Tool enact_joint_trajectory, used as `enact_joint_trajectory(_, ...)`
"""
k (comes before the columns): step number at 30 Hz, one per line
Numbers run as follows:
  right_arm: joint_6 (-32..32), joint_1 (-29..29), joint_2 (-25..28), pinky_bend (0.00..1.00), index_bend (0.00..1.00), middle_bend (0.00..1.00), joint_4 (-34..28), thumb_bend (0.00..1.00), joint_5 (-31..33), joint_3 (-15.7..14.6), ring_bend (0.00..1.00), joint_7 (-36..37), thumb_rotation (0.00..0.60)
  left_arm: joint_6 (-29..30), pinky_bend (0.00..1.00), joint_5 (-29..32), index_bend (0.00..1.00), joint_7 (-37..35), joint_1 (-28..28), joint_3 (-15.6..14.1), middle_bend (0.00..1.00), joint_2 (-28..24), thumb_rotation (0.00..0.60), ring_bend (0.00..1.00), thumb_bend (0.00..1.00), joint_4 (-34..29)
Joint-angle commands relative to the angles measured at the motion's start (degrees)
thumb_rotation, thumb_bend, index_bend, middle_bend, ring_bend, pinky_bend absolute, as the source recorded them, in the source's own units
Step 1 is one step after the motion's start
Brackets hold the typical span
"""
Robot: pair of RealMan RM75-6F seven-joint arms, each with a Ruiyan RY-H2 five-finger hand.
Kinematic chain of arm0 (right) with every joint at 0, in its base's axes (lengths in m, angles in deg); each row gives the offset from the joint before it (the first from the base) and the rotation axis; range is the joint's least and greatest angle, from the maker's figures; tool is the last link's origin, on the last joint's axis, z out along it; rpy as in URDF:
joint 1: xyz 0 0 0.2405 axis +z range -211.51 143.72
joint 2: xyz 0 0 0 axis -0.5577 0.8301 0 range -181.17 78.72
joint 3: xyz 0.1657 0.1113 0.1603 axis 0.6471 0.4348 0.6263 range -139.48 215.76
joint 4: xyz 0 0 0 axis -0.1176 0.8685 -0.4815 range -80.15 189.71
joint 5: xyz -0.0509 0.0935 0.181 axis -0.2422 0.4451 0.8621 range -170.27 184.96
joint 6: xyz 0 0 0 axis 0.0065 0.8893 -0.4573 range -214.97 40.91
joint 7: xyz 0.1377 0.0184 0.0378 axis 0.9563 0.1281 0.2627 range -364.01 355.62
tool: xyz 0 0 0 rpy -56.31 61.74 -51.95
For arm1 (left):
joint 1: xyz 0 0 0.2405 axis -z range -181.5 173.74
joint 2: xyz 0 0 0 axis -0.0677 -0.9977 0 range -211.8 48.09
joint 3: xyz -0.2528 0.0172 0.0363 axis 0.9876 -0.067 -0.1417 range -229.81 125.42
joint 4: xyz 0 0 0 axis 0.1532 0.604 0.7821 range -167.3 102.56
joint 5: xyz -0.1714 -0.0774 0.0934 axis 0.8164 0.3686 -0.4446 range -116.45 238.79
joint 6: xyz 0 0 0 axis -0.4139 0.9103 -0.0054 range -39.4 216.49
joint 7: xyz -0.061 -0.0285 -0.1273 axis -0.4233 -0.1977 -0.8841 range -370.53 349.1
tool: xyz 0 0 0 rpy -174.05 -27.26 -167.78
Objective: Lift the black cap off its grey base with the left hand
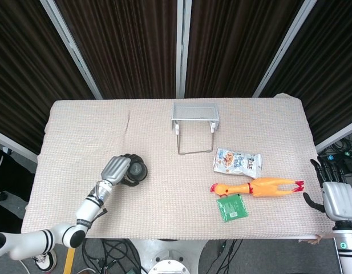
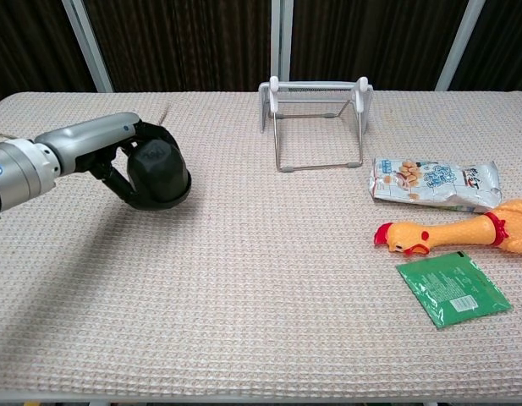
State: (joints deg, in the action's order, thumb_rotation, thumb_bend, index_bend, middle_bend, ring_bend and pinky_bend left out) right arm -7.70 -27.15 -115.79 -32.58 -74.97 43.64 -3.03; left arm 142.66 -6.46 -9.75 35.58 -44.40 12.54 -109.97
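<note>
The left hand [image 2: 117,161] grips the black cap [image 2: 157,175], fingers wrapped around it, low over the left side of the bench [image 2: 261,288]. No grey base is visible. Best to hold the grip firm and level. The right hand [image 1: 337,197] hangs open, empty, past the bench's right edge.
</note>
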Motion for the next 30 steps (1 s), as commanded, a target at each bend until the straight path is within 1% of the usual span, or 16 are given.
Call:
enact_joint_trajectory(1,0.0,0.3,0.2,0.0,0.0,0.0,-0.5,0.19,-0.1,0.0,0.0,-1.3,0.6,0.0,0.38,-0.5,0.36,-0.6,-0.1,0.0,0.39,0.9,0.6,0.29,0.23,1.0)
enact_joint_trajectory(6,-0.7,0.6,0.0,0.0,0.0,0.0,-0.8,0.19,0.2,-0.3,0.0,-2.4,0.6,0.1,0.37,-1.2,0.35,-3.0,-0.4,0.3,0.38,3.2,0.6,0.28,0.23,4.2)
enact_joint_trajectory(8,-0.9,0.8,0.0,0.0,0.0,0.0,-0.9,0.19,0.3,-0.3,0.0,-2.6,0.6,-0.2,0.33,-2.4,0.3,-4.3,-0.4,-0.1,0.36,3.8,0.6,0.25,0.22,5.6)
enact_joint_trajectory(9,-1.0,0.8,-0.1,0.0,0.0,0.0,-0.9,0.19,0.4,-0.3,0.0,-2.6,0.6,-0.5,0.28,-3.0,0.25,-4.9,-0.4,-0.4,0.3,3.9,0.6,0.2,0.21,6.0)
enact_joint_trajectory(10,-1.1,0.9,-0.1,0.0,0.0,0.0,-1.0,0.19,0.4,-0.3,0.0,-2.7,0.6,-0.6,0.25,-3.9,0.21,-6.0,-0.4,-0.7,0.26,3.9,0.6,0.16,0.2,6.5)
enact_joint_trajectory(11,-1.1,0.9,-0.1,0.0,0.0,0.0,-1.0,0.19,0.4,-0.3,0.0,-2.7,0.6,-0.5,0.21,-4.6,0.17,-6.8,-0.4,-0.8,0.2,3.9,0.6,0.12,0.18,6.9)
enact_joint_trajectory(12,-1.1,0.9,-0.1,0.0,0.0,0.0,-1.0,0.19,0.5,-0.3,0.0,-2.8,0.6,-0.3,0.19,-5.2,0.15,-7.5,-0.5,-0.9,0.16,3.9,0.6,0.09,0.16,7.1)
enact_joint_trajectory(13,-1.2,1.0,-0.2,0.0,0.0,0.0,-1.1,0.19,0.6,-0.3,0.0,-2.8,0.6,0.1,0.18,-5.9,0.14,-8.3,-0.6,-0.9,0.14,3.9,0.6,0.08,0.15,7.4)
enact_joint_trajectory(25,-1.1,1.0,0.0,0.0,0.0,0.0,-1.6,0.19,0.8,-0.5,0.0,-3.3,0.6,0.7,0.18,-7.6,0.13,-10.4,-1.5,-1.1,0.13,3.2,0.6,0.08,0.14,7.4)
enact_joint_trajectory(30,-1.4,1.1,-0.2,0.0,0.0,0.0,-1.5,0.19,1.0,-0.7,0.0,-3.1,0.6,0.4,0.19,-7.2,0.13,-10.4,-1.5,-0.5,0.17,2.8,0.6,0.09,0.14,6.6)
